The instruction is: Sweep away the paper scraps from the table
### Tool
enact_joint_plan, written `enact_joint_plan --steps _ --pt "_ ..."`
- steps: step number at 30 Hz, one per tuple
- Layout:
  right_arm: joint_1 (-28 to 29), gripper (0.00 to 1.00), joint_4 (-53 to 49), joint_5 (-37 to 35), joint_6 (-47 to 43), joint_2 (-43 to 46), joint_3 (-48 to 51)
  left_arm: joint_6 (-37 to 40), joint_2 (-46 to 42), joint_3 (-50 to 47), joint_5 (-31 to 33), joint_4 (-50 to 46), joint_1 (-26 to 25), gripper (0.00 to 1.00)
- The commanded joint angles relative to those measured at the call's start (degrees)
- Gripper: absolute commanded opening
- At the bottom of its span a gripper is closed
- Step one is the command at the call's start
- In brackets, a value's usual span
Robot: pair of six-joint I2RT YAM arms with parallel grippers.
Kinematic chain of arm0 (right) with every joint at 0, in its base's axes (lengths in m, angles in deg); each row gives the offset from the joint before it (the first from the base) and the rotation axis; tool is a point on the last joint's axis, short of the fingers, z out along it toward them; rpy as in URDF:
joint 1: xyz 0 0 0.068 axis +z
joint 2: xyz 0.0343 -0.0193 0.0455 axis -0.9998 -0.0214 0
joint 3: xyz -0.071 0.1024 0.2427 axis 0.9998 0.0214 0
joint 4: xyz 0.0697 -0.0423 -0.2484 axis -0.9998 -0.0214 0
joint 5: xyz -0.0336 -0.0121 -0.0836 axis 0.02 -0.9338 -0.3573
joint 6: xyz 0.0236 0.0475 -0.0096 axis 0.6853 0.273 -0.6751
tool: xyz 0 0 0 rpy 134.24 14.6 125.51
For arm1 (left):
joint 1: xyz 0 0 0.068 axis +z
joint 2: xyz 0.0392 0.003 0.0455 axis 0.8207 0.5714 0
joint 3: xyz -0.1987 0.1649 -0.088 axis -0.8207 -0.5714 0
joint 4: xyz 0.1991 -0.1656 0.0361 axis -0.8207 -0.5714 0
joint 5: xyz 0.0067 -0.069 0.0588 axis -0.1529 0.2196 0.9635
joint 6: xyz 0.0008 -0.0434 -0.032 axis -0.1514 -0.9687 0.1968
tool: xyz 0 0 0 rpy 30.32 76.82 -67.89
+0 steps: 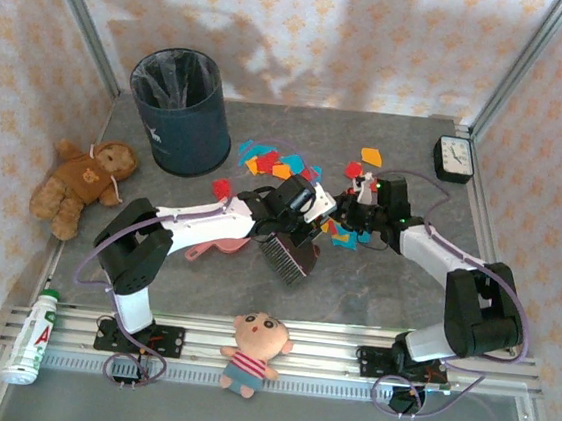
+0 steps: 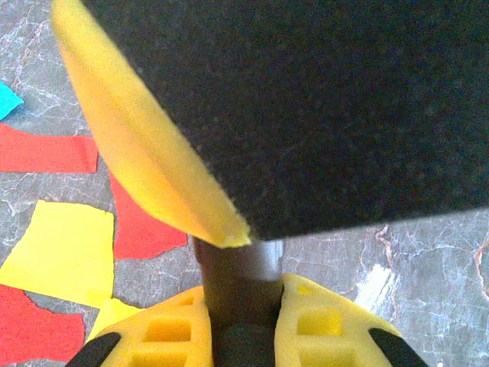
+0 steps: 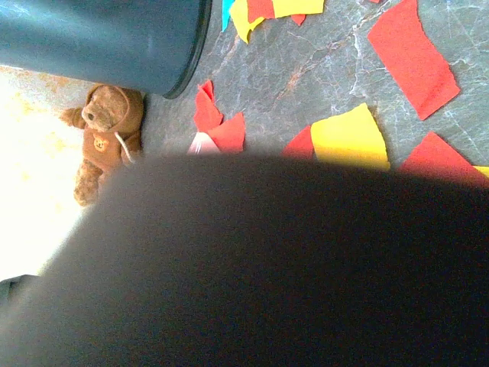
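Paper scraps (image 1: 274, 160) in red, blue, orange and yellow lie in a cluster on the grey table (image 1: 373, 291) behind both grippers, with more scraps (image 1: 340, 237) between them. In the left wrist view, red and yellow scraps (image 2: 65, 248) lie at the left. My left gripper (image 1: 294, 227) (image 2: 241, 302) is shut on the dark handle of a brush (image 2: 321, 107); its black bristles (image 1: 286, 258) point toward the near edge. My right gripper (image 1: 347, 217) sits just right of the brush, shut. A dark blur hides its fingers in the right wrist view, above which lie scraps (image 3: 348, 138).
A pink dustpan (image 1: 215, 249) lies partly under the left arm. A dark blue bin (image 1: 179, 109) (image 3: 99, 38) stands back left, beside it a teddy bear (image 1: 81, 181) (image 3: 107, 130). A clock (image 1: 455, 158) sits back right. A doll (image 1: 254, 349) and a bottle (image 1: 34, 337) rest on the front rail.
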Motion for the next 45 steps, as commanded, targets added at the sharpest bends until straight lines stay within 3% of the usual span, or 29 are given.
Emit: enact_joint_plan --steps 1,4,8,11,20,26,38,45 --pt "0.73 0.1 2.57 -1.04 0.54 2.02 -0.33 0.78 -0.85 2.48 -0.36 -0.42 -0.28 0.18" --pt "0.68 0.07 3.19 -3.77 1.32 3.54 0.22 0.78 -1.22 2.86 0.24 -1.91 -0.29 0.28" --pt "-0.01 0.04 3.19 -6.81 2.52 5.2 0.43 0.52 -2.91 2.52 2.24 -4.67 -0.25 0.54" --pt "-1.77 0.02 3.18 -8.0 3.75 6.0 0.52 0.3 -5.16 1.45 4.55 -6.75 -0.12 0.58" --pt "-8.78 0.0 -2.32 -9.22 2.68 8.53 -0.26 -0.31 -12.82 -3.8 12.04 -18.19 2.72 0.58" --pt "-12.46 0.0 -5.04 -8.7 1.75 10.73 -0.44 -2.88 -14.5 -7.62 12.78 -22.86 5.49 0.58" --pt "-14.55 0.0 -11.52 -7.9 -0.85 14.76 -1.41 -4.94 -5.99 -5.91 13.26 -27.42 8.23 0.49" --pt "-14.51 0.0 -12.73 -8.03 -1.21 16.78 -1.41 -6.03 -0.77 -3.86 16.09 -28.16 8.62 0.37"
